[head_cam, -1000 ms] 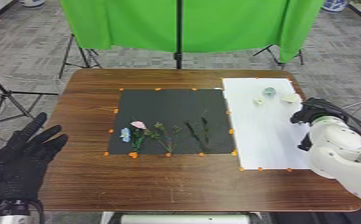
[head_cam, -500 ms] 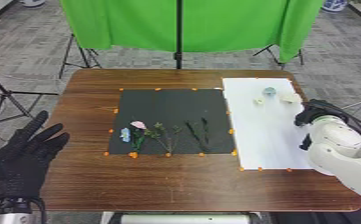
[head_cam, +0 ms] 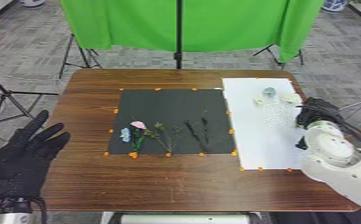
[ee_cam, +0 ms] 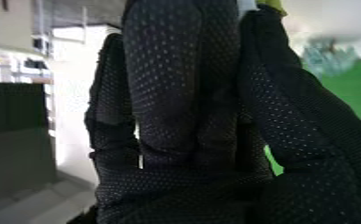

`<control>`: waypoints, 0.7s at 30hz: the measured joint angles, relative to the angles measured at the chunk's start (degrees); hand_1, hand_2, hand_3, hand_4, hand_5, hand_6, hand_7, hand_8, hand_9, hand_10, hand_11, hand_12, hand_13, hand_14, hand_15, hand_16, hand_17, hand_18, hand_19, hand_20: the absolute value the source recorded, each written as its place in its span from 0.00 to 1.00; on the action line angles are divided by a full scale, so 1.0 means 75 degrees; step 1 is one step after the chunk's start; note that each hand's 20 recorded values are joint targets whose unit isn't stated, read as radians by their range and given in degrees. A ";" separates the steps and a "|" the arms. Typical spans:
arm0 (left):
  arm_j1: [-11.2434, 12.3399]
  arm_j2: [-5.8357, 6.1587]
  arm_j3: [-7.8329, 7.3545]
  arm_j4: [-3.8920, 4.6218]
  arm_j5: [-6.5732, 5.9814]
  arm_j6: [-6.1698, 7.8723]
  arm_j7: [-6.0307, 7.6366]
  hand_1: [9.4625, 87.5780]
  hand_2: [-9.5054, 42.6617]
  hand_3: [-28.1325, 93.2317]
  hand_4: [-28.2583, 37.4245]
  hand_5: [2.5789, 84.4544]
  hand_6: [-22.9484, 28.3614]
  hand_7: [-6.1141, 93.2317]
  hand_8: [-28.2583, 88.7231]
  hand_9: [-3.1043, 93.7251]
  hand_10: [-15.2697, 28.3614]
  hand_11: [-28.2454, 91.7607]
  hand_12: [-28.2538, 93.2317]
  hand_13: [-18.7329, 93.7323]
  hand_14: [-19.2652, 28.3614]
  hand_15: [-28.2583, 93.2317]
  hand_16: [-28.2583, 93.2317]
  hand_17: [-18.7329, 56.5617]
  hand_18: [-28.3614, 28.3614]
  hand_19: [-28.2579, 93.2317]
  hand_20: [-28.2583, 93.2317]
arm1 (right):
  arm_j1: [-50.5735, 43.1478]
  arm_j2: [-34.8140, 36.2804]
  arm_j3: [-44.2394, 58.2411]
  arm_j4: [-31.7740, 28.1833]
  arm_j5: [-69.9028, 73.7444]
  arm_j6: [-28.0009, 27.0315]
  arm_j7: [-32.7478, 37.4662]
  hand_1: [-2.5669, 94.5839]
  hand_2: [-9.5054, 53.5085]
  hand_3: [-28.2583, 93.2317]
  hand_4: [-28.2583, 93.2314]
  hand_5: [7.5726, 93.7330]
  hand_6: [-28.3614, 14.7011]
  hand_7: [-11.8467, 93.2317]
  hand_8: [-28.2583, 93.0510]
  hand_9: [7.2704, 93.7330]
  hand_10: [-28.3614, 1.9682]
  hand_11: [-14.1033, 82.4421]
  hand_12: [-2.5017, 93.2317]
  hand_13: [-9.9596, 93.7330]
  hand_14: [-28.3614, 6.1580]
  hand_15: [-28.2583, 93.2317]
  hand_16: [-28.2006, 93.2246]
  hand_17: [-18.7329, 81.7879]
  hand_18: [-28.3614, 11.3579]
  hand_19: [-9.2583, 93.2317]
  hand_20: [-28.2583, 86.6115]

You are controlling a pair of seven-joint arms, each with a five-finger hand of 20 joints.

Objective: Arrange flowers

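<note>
Blooms [head_cam: 270,92] are seemingly placed by the worktop's [head_cam: 317,194] right edge, stems [head_cam: 205,133] unplaced; left hand [head_cam: 24,161] is held open, right hand's [head_cam: 316,112] grip cannot be told.

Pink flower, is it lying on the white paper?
No, the pink flower lies on the black mat, near the blue flower.

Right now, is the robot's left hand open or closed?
Open: in the head view, the left hand has its fingers extended, with gaps between them, and holds nothing.

Black mat [head_cam: 159,102], far side free — flowers [head_cam: 138,124] block near.
</note>
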 measured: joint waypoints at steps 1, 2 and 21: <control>0.0000 -0.0002 0.0000 0.0000 -0.0001 0.0000 0.0000 0.14 0.30 0.88 0.00 0.38 0.61 0.19 0.17 0.37 0.80 0.49 0.33 0.39 0.99 0.78 0.12 0.13 0.86 0.68 0.50 | -0.0004 -0.0006 -0.0009 -0.0006 -0.0098 0.0081 0.0003 0.60 0.00 0.78 0.00 0.88 0.75 0.31 0.25 1.00 0.80 0.32 0.30 0.95 0.74 0.62 0.42 0.52 0.29 0.86 0.43; 0.0000 -0.0005 0.0000 0.0000 -0.0004 0.0000 0.0000 0.14 0.30 0.88 0.00 0.38 0.61 0.19 0.17 0.37 0.80 0.49 0.33 0.39 0.99 0.78 0.12 0.13 0.86 0.68 0.50 | -0.0010 -0.0006 -0.0009 -0.0021 -0.0190 0.0157 0.0005 0.60 0.00 0.78 0.00 0.88 0.74 0.31 0.25 1.00 0.80 0.33 0.30 0.95 0.74 0.62 0.42 0.52 0.29 0.86 0.43; 0.0174 -0.0065 -0.0095 -0.0026 -0.0013 0.0014 0.0101 0.13 0.30 0.88 0.00 0.38 0.60 0.19 0.17 0.38 0.79 0.50 0.33 0.39 0.98 0.78 0.12 0.13 0.86 0.68 0.50 | 0.2139 -0.0576 -0.1868 -0.1309 -0.0880 0.0769 -0.0721 0.60 0.00 0.80 0.00 0.91 0.71 0.29 0.27 1.00 0.75 0.37 0.28 0.95 0.74 0.63 0.43 0.51 0.30 0.87 0.43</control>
